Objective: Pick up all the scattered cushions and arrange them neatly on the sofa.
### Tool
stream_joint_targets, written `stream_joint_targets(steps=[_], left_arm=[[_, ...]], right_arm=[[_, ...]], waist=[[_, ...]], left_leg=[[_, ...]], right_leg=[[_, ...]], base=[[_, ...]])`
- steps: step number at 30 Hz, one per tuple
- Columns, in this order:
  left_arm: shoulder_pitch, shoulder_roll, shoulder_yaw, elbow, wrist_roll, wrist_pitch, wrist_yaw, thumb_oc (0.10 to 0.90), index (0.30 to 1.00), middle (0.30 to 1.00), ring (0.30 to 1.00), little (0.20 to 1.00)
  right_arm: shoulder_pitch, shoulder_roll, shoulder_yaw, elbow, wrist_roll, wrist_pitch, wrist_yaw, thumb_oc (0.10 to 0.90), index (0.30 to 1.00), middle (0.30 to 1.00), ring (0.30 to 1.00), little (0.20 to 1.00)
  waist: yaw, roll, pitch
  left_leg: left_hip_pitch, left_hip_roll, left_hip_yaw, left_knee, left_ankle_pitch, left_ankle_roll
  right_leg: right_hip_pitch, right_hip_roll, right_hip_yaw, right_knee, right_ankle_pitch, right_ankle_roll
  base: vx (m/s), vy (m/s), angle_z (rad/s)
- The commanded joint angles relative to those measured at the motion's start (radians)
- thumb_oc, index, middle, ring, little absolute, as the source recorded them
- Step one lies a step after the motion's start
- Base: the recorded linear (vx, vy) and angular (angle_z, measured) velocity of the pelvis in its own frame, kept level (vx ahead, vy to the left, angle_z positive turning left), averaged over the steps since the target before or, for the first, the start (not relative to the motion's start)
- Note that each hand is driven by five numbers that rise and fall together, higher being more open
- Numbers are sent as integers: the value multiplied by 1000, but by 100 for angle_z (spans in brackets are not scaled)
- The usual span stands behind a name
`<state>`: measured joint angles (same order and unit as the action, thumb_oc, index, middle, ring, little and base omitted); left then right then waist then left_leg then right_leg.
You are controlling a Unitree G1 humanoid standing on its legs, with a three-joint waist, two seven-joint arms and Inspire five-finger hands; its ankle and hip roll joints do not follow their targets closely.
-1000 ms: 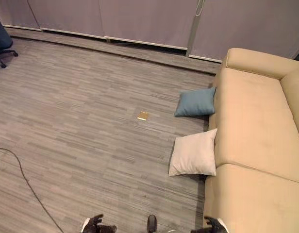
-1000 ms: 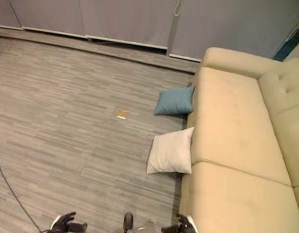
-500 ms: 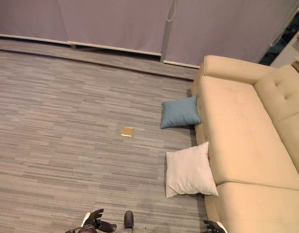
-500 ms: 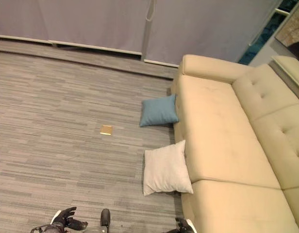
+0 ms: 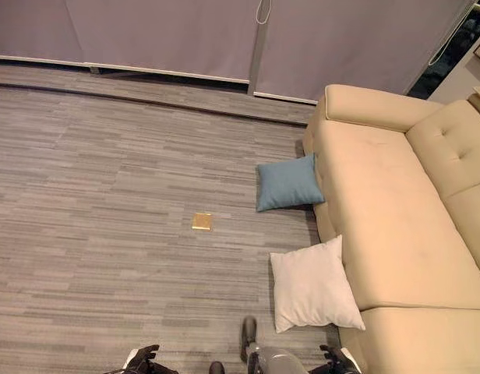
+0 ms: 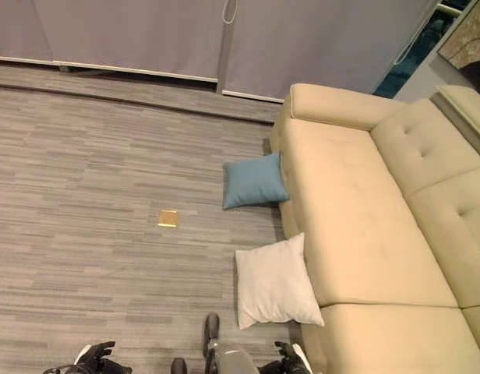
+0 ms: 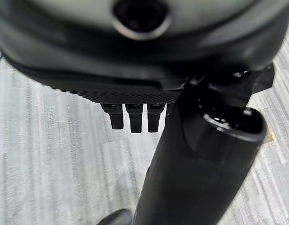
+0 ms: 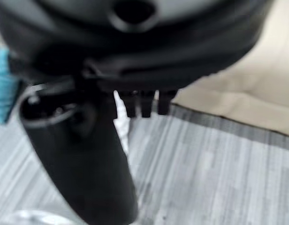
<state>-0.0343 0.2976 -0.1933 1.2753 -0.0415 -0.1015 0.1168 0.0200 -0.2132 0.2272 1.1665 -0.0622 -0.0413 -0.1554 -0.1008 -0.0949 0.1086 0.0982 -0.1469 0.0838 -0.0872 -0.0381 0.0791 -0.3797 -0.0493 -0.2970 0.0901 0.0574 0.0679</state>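
Both cushions (image 5: 315,285) ahead of right hand (image 5: 333,361)

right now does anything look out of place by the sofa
Yes. Two cushions lie on the floor against the sofa front instead of on its seat: a blue cushion farther off and a white cushion nearer. A small tan square lies on the floor.

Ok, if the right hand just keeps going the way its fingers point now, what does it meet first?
Probably the floor: the right hand hangs low with straight, empty fingers, and grey floor shows just past them in its wrist view, the sofa beyond. Depth is unclear; it could reach the white cushion first.
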Motion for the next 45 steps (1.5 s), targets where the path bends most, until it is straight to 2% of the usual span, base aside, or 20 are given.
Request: stream_joint_targets(steps=[1, 2, 3, 4, 7, 9, 13, 16, 18, 19, 24, 29, 30, 31, 32, 33, 34, 35, 38, 45], left_arm=[[8, 12, 15, -58, 38, -29, -4, 800, 900, 900, 900, 900], [11, 7, 12, -58, 38, -30, -7, 800, 900, 900, 900, 900], [14, -2, -8, -65, 49, -29, -11, 800, 900, 900, 900, 900], [14, -1, -8, -65, 49, -29, -11, 800, 900, 900, 900, 900], [3, 3, -15, -87, 42, -27, -8, 800, 900, 900, 900, 900], [-1, 4, -11, -93, 31, -25, -7, 800, 900, 900, 900, 900], [-4, 3, -14, -95, 25, -26, -5, 800, 900, 900, 900, 900], [-12, -7, -10, -93, -2, -32, -2, 800, 900, 900, 900, 900], [-28, -14, -9, -88, -29, -39, 6, 800, 900, 900, 900, 900], [-28, -16, -10, -76, -22, -38, 3, 800, 900, 900, 900, 900], [-17, -17, -16, -52, 8, -31, -3, 800, 900, 900, 900, 900], [-31, 6, -24, -55, 40, -27, -3, 800, 900, 900, 900, 900], [-34, 17, -14, -62, 32, -29, 1, 800, 900, 900, 900, 900], [-31, 22, -5, -68, 16, -32, 6, 800, 900, 900, 900, 900], [-31, 22, -5, -68, 16, -32, 6, 800, 900, 900, 900, 900], [-25, 23, 0, -68, 13, -33, 6, 800, 900, 900, 900, 900], [-15, 22, 15, -66, 2, -32, 6, 800, 900, 900, 900, 900], [-7, 22, 26, -64, -4, -32, 5, 800, 900, 900, 900, 900], [5, 22, 37, -60, 0, -30, 2, 800, 900, 900, 900, 900], [4, -4, 14, -58, 28, -31, -16, 800, 900, 900, 900, 900]], right_arm=[[-24, -54, -12, 11, -14, -16, -22, 800, 900, 900, 900, 900], [-17, -58, -18, 16, -11, -15, -22, 800, 900, 900, 900, 900], [-2, -65, -26, 22, -4, -15, -17, 800, 900, 900, 900, 900], [-2, -64, -26, 22, -4, -15, -17, 800, 900, 900, 900, 900], [-12, -76, -23, 18, 4, -17, -22, 800, 900, 900, 900, 900], [-10, -84, -26, 20, 15, -12, -19, 800, 900, 900, 900, 900], [-10, -91, -28, 30, 19, -7, -24, 800, 900, 900, 900, 900], [-17, -93, -25, 39, 19, -5, -32, 800, 900, 900, 900, 900], [-36, -100, -13, 48, 14, -7, -37, 800, 900, 900, 900, 900], [-40, -100, -10, 51, 10, -6, -34, 800, 900, 900, 900, 900], [-45, -90, -4, 58, -3, -1, -26, 800, 900, 900, 900, 900], [-65, -71, -7, 23, 10, -3, -17, 800, 900, 900, 900, 900], [-79, -68, 1, 12, 7, -6, -19, 800, 900, 900, 900, 900], [-85, -67, 2, 1, 1, -10, -22, 800, 900, 900, 900, 900], [-85, -67, 3, 0, 1, -10, -22, 800, 900, 900, 900, 900], [-87, -68, 8, -3, -6, -13, -24, 800, 900, 900, 900, 900], [-94, -69, 12, -9, -16, -17, -27, 800, 900, 900, 900, 900], [-98, -71, 14, -10, -19, -19, -28, 800, 900, 900, 900, 900], [-98, -75, 18, -16, -28, -16, -30, 800, 900, 900, 900, 900], [-80, -100, -3, -7, -16, -12, -37, 800, 900, 900, 900, 900]], waist=[[-30, -23, -21], [-35, -18, -29], [-51, -2, -45], [-54, -5, -47], [-37, -25, -31], [-27, -40, -27], [-4, -58, -21], [29, -40, -15], [57, -36, -3], [57, -31, -9], [54, -26, -35], [17, -15, -50], [28, -7, -42], [54, 3, -41], [51, 3, -40], [60, 10, -40], [81, 21, -44], [93, 24, -43], [98, 29, -48], [59, 17, -42]], left_leg=[[-13, 66, -19, 148, -156, -85], [-8, 74, -13, 170, -159, -98], [-21, 128, 20, 317, -100, -166], [-25, 124, 18, 316, -96, -166], [-136, 133, 17, 573, -20, -186], [-199, 148, 36, 625, -37, -166], [-256, 157, 24, 471, -109, -126], [-312, 128, -91, 275, -10, -145], [-336, 99, -227, 213, 50, -159], [-315, 99, -245, 182, 43, -154], [-262, 106, -212, 153, 40, -134], [-210, 120, -90, 104, 25, -95], [-199, 129, -41, 93, 20, -90], [-189, 141, 7, 77, 17, -92], [-188, 141, 5, 77, 18, -92], [-176, 147, 29, 67, 19, -94], [-157, 164, 85, 44, 24, -102], [-141, 173, 122, 29, 24, -106], [-106, 185, 157, 13, 5, -117], [-129, 185, 200, 127, -27, -122]], right_leg=[[136, 3, 96, -56, 40, 48], [149, 5, 94, -59, 39, 42], [213, 29, 100, -72, 19, 15], [210, 26, 99, -73, 20, 15], [264, 38, 145, -83, -1, -20], [287, 34, 174, -87, -16, -25], [334, 28, 241, -101, -47, -8], [369, 59, 297, -107, -67, -9], [392, 82, 359, -92, -82, -12], [395, 87, 377, -88, -89, -11], [390, 70, 427, -43, -100, 2], [330, 51, 486, 16, -73, 49], [299, 42, 448, 43, -71, 62], [274, -10, 268, 43, -72, 58], [275, -10, 266, 43, -73, 58], [283, -35, 166, 34, -80, 51], [283, -72, -9, 32, -90, 37], [289, -90, -97, 39, -94, 37], [299, -104, -168, 34, -106, 47], [323, -54, -35, -96, -51, 44]], base=[[209, -22, 29], [475, -103, 45], [357, -95, 40], [313, -113, 21], [139, -62, -13], [146, -20, -88], [195, 48, -56], [173, 73, -77], [221, 91, -96], [155, 82, -104], [166, 180, -132], [47, 170, -63], [-57, 165, -144], [-47, 128, -177], [-26, 77, -227], [-47, 40, -186], [-78, 41, -112], [-71, 23, -58], [59, -55, -118], [-13, -108, -21]])
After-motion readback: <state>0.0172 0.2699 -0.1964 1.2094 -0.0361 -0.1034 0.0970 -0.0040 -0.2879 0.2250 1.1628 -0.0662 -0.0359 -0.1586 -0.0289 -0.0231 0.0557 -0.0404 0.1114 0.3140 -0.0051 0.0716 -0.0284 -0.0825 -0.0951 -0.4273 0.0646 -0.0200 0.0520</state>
